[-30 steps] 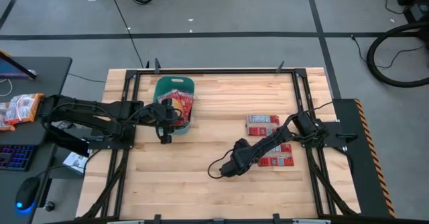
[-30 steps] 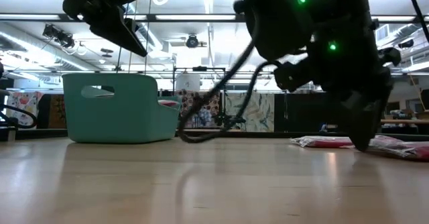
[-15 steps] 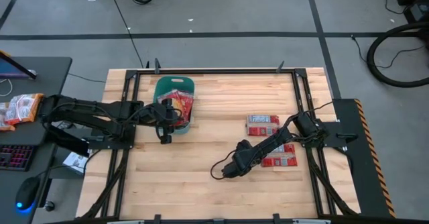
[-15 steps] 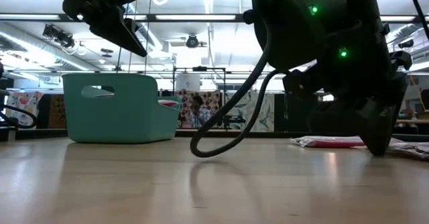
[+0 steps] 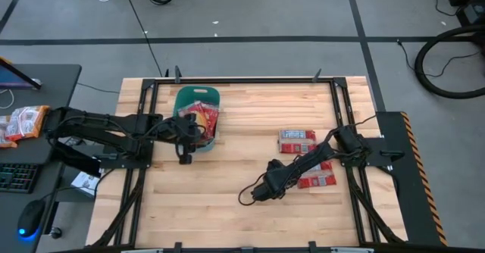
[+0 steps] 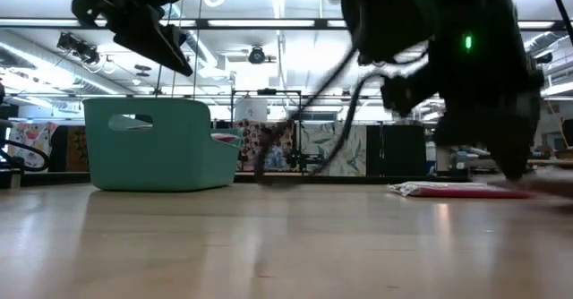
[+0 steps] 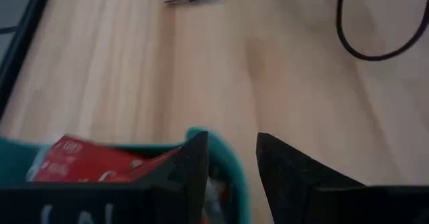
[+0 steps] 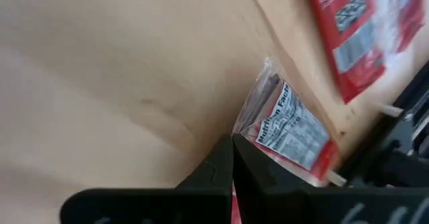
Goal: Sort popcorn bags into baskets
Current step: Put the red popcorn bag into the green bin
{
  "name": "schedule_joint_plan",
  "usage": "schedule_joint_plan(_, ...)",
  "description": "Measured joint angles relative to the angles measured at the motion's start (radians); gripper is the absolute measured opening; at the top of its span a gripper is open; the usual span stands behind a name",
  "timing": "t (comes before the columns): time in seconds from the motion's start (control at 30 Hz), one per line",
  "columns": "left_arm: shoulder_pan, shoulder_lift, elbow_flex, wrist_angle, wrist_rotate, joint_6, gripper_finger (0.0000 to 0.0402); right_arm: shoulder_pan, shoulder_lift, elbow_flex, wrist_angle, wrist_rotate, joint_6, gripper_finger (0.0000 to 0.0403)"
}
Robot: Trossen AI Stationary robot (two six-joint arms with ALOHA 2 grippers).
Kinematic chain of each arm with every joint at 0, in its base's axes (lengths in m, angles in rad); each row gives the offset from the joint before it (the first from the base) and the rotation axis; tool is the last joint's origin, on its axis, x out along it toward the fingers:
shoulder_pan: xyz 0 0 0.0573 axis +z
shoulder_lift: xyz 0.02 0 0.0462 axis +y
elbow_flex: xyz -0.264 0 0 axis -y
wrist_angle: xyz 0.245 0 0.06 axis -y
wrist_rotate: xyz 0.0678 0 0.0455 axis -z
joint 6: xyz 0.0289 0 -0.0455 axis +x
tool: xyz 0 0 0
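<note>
The teal basket (image 5: 182, 101) stands at the table's far left and holds red popcorn bags (image 5: 204, 120). My left gripper (image 7: 231, 150) hovers open over the basket's near rim (image 7: 231, 184), with nothing between its fingers. Right of centre, my right gripper (image 8: 232, 150) is shut on a red popcorn bag (image 5: 317, 180). Another popcorn bag (image 5: 295, 139) lies flat on the wood farther back, and it also shows in the right wrist view (image 8: 352, 29). My right gripper pinches the bag between its two fingers at one short end, by the corner next to the nutrition label (image 8: 251, 140). The fingers slant steeply down. The bag stretches away from the fingertips toward the table's right rail, tilted. I cannot tell whether it is clear of the wood.
Black frame rails (image 5: 345, 113) run along the table's edges. A cable loop (image 5: 244, 196) hangs off my right arm. Bare wood lies across the middle and near side of the table. A desk at the left carries orange-and-white snack packets (image 5: 23, 123), a keyboard and a mouse.
My right gripper has rolled at the wrist over the bags near the right rail. Two bags showed beside the arm a second ago; both still show there now, the nearer one shifted a little. The cable loop has swung up off the wood.
</note>
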Motion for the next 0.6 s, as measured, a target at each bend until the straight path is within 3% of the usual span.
schedule_joint_plan(0.13, 0.0, 0.036, -0.01, 0.1, 0.06, 0.032, 0.0132, 0.018, -0.041, 0.051, -0.031, 0.035, -0.052, 0.0004)
schedule_joint_plan(0.33, -0.002, 0.157, -0.073, 0.388, 0.134, 0.05, 0.0138, 0.043, -0.102, 0.073, -0.035, 0.054, -0.054, 0.0002)
schedule_joint_plan(0.6, -0.06, 0.362, -0.072, 0.652, 0.139, 0.078, 0.0206, 0.072, -0.122, 0.084, -0.033, 0.052, -0.077, 0.0002)
